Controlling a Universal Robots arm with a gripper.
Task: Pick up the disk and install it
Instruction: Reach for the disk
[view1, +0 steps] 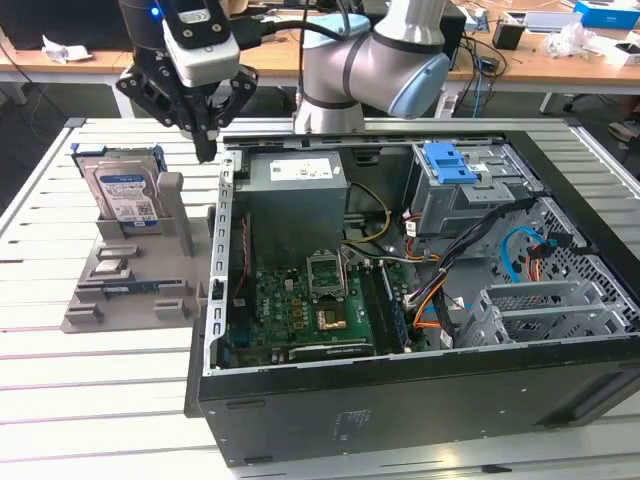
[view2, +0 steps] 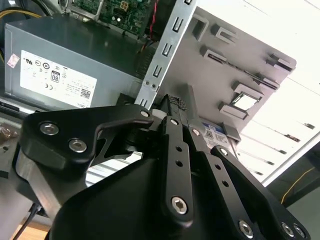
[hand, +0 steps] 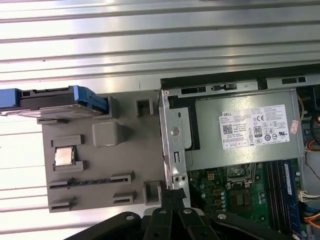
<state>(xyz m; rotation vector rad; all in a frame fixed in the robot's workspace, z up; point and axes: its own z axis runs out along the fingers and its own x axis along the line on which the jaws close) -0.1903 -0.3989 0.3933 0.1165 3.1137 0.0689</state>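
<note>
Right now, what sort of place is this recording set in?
Probably a robotics lab or workshop for computer assembly: an open computer case on a slatted metal table, the disk standing in a grey parts fixture, and cable-strewn desks behind.

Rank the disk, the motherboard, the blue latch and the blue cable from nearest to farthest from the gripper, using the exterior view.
1. The disk, in the grey holder, just to the exterior view's left of the gripper.
2. The motherboard, inside the case.
3. The blue latch, on the grey cage.
4. The blue cable, farthest to the exterior view's right.
</note>
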